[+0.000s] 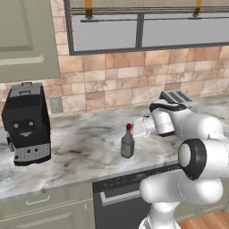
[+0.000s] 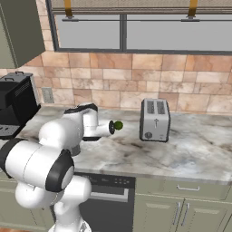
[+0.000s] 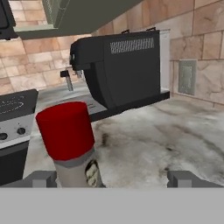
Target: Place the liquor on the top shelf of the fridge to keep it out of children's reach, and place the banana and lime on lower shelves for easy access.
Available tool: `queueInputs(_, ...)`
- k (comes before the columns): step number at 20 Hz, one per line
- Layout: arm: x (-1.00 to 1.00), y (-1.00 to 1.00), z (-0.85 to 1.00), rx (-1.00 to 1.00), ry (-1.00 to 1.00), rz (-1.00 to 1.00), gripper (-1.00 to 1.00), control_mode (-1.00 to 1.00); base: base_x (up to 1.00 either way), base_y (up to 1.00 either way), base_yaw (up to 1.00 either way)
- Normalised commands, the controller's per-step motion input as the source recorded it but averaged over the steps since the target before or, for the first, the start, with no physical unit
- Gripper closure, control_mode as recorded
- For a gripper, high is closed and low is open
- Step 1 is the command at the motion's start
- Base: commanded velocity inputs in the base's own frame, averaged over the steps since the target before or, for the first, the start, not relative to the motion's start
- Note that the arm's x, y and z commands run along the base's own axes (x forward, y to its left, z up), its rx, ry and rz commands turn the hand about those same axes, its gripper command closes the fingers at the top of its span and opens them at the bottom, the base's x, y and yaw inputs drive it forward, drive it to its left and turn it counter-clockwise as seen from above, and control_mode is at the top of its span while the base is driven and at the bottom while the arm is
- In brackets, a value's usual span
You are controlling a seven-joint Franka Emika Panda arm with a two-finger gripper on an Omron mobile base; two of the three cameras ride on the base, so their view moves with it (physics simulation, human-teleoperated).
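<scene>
The white arm (image 2: 54, 149) rises from the lower left and bends over the marble desk (image 2: 181, 149), its gripper reaching left toward the red-capped liquor bottle, with the lime (image 2: 118, 125), a small dark green ball, lying on the desk just beside the arm's pale end. To the right of the lime, apart from it, a silver toaster (image 2: 155, 120) stands upright with two slots on top. At the far left a black coffee machine (image 2: 16, 102) stands against the tiled wall (image 2: 136, 77). A window (image 2: 136, 31) runs above the tiles, and a dark dishwasher front (image 2: 113, 199) shows under the desk's near edge
</scene>
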Motion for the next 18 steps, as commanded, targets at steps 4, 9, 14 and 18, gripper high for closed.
queueInputs(4,0.0,0.19,0.0,0.0,0.04,0.0,-1.0,-1.0,0.0,0.0,0.0)
queueInputs(9,0.0,0.14,0.0,0.0,0.05,0.0,-1.0,-1.0,0.0,0.0,0.0)
queueInputs(14,0.0,0.05,-0.02,0.0,0.05,0.0,-1.0,-1.0,0.0,0.0,0.0)
queueInputs(18,0.0,0.07,-0.03,0.0,0.05,0.0,1.0,-1.0,0.0,0.0,0.0)
